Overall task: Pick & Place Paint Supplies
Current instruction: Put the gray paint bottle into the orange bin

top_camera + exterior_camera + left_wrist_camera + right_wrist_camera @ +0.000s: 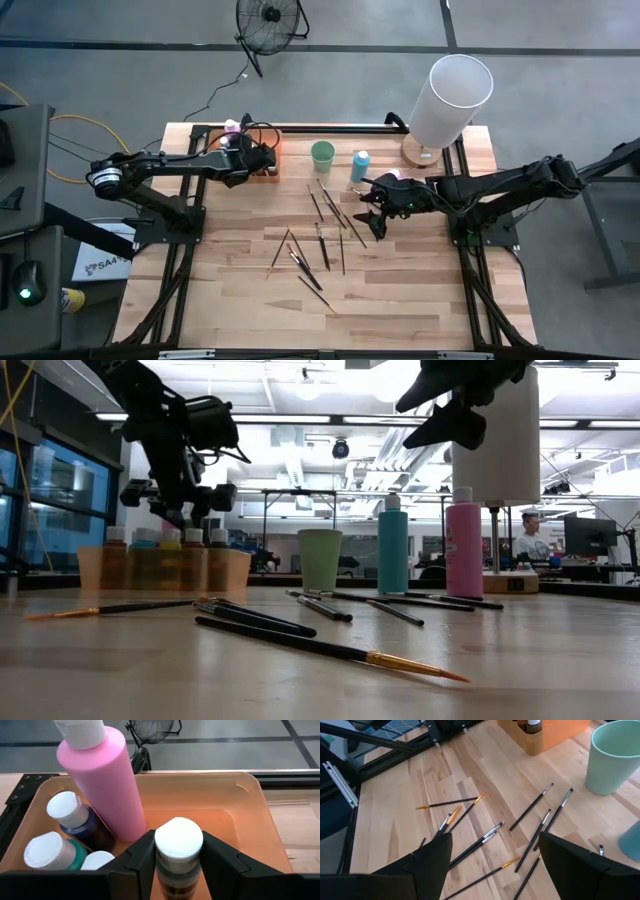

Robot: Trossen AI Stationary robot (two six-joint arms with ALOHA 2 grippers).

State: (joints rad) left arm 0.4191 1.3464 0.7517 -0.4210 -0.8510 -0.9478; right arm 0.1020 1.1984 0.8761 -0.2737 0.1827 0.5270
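White-capped small bottle (178,851) upright over the tray interior, beside tall pink bottle (102,775) and other small bottles (67,812). Blue bottle (360,164) upright mid-table. Dark-handled brushes (322,244) scattered flat on the wood.

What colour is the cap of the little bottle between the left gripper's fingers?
White. The small bottle's cap shows best in the left wrist view, above the orange tray.

floor: grey concrete (560,90) | fan (270,20) | ceiling lights (305,388) | windows (60,485)
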